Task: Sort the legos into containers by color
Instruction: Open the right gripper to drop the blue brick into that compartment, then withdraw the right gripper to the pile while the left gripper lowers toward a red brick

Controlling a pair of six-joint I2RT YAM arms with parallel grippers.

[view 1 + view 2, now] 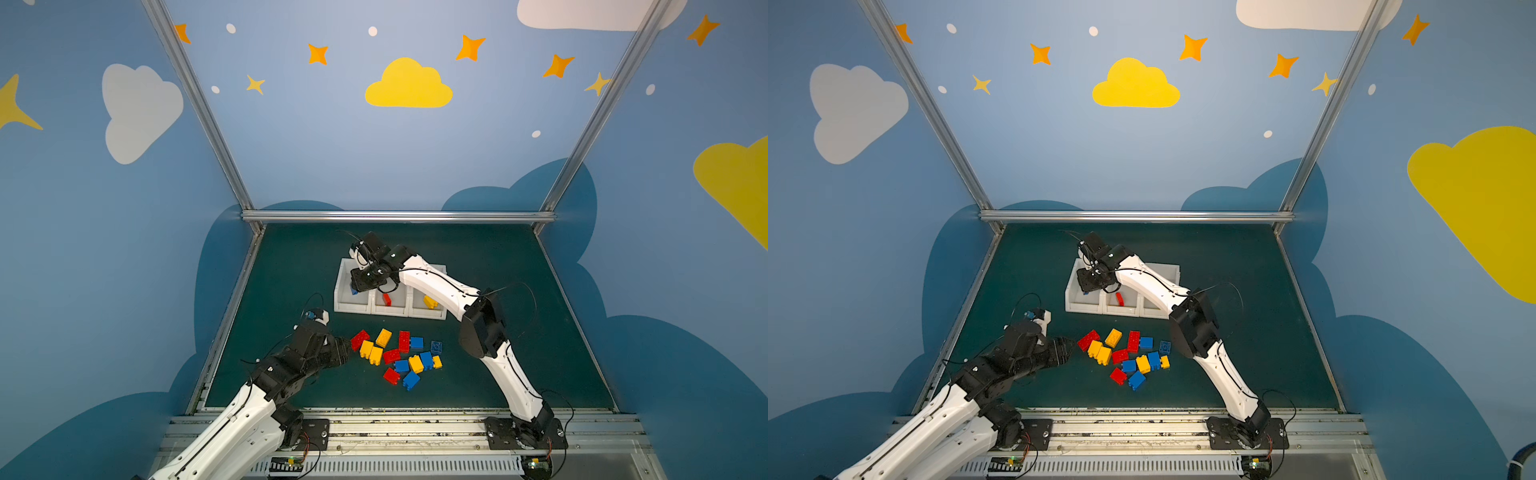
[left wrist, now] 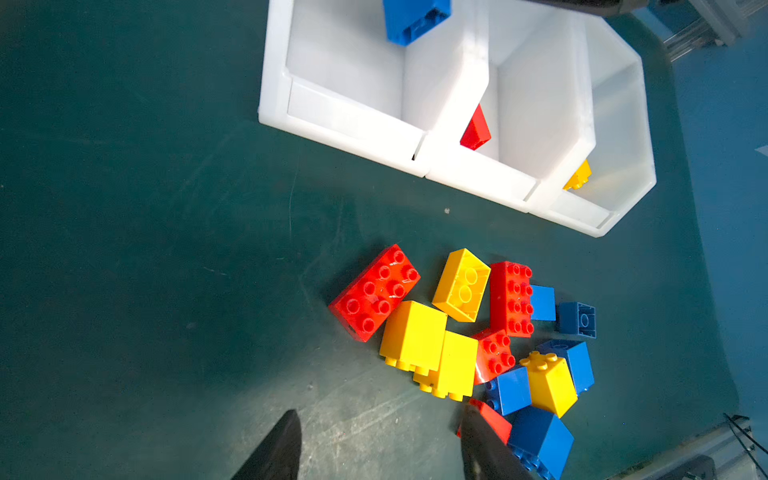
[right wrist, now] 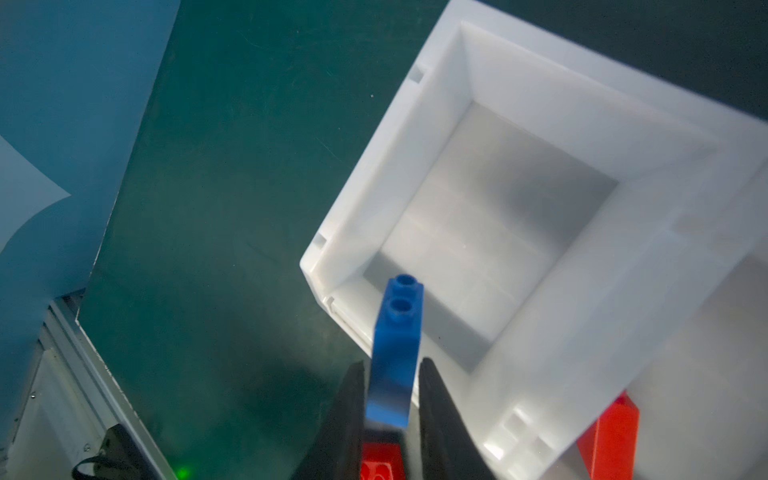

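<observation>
Right end effector [image 3: 392, 365] points down into the containers, fingers set narrow on either side of a blue brick [image 3: 397, 332]. The gaps at the pads look hair-thin, so I can't tell whether it's pinched or hanging loose. The brick runs out past the fingertips, two studs showing at its far end, over the end bin [image 3: 353, 216], whose floor is bare. It hangs near the bin corner closest to the fingertips, not over the middle of the floor.

Step in hand, as I read it: drop blue here. To do it well:
- Nudge toward the bin's ctr before letting go, since the corner leaves little margin.
- Open cleanly w/o swinging the wrist. A half-open jaw may drag the brick onto the rim.
- Withdraw straight up, clear of the divider wall.

The next bin along holds a red brick [image 2: 476, 129] and the one past it a yellow brick [image 2: 577, 176], so the colour scheme's set.

The loose pile [image 1: 399, 357] lies on the counter [image 1: 291, 270], well apart from this end effector. The left end effector [image 2: 380, 449] hovers just beside the pile, fingers at medium width w/ nothing btwn them and a long red brick [image 2: 374, 291] ahead of its tips. The arms are far enough apart that both could prob. work at once.
</observation>
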